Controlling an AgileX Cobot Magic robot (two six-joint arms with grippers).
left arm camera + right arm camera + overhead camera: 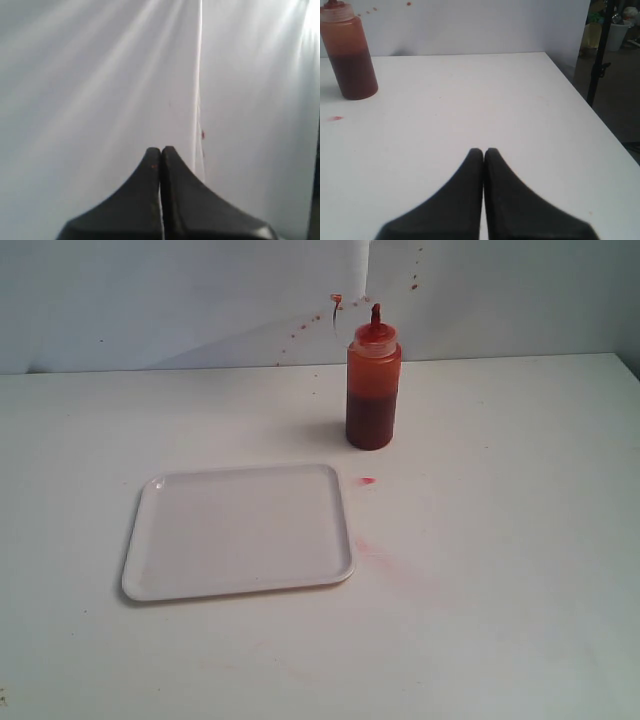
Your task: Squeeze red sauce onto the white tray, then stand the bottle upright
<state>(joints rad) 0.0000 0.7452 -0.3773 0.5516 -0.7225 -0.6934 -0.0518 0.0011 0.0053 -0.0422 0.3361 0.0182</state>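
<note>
The bottle (373,390) stands upright on the white table behind the tray's far right corner, its red cap and nozzle on top and dark red sauce (370,423) filling its lower half. It also shows in the right wrist view as the bottle (350,55), well away from my right gripper (484,151), which is shut and empty above the table. The white tray (240,530) lies flat in front, with no sauce visible on it. My left gripper (160,150) is shut, empty, and faces a white backdrop. Neither arm shows in the exterior view.
A small red drop (367,480) and a faint pink smear (370,550) mark the table beside the tray. Red specks (335,302) dot the white back wall. The table's right edge (580,95) drops off to a dark stand and clutter.
</note>
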